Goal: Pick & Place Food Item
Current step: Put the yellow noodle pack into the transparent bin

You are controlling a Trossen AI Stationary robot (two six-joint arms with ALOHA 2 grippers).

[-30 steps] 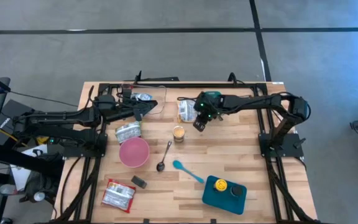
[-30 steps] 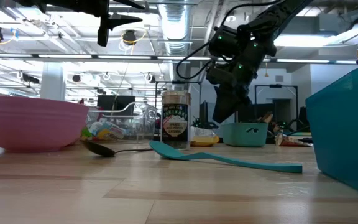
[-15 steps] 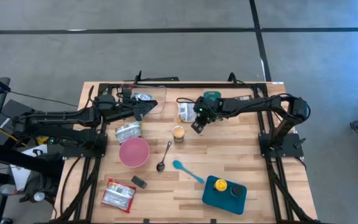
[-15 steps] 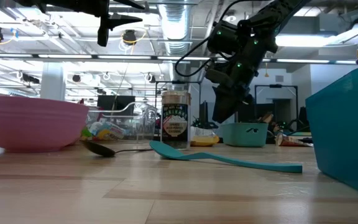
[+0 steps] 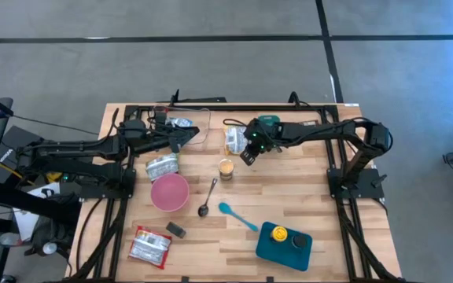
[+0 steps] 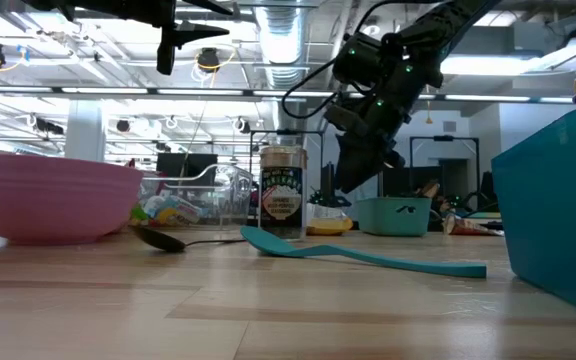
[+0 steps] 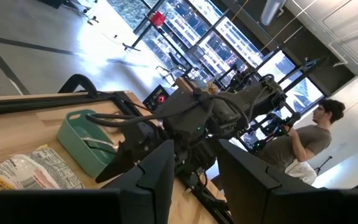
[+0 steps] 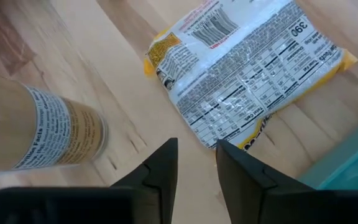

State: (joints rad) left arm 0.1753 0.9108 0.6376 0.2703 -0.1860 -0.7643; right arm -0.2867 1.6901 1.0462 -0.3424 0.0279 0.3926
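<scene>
Our right claw has slid closer to the packet, which lies just ahead, its fingers a little apart and holding nothing.

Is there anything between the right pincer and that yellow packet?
No. In the right wrist view only bare wood shows between the right pincer and the packet; the jar stands off to one side.

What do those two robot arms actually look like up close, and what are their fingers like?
Both arms are dark, nearly black, jointed tubes mounted on black metal frames at the table's sides. The right arm trails black cables and shows small green lights near its wrist. The left arm is the same build. Each ends in two flat, dark, blunt fingers, seen edge-on from the wrist cameras.
</scene>
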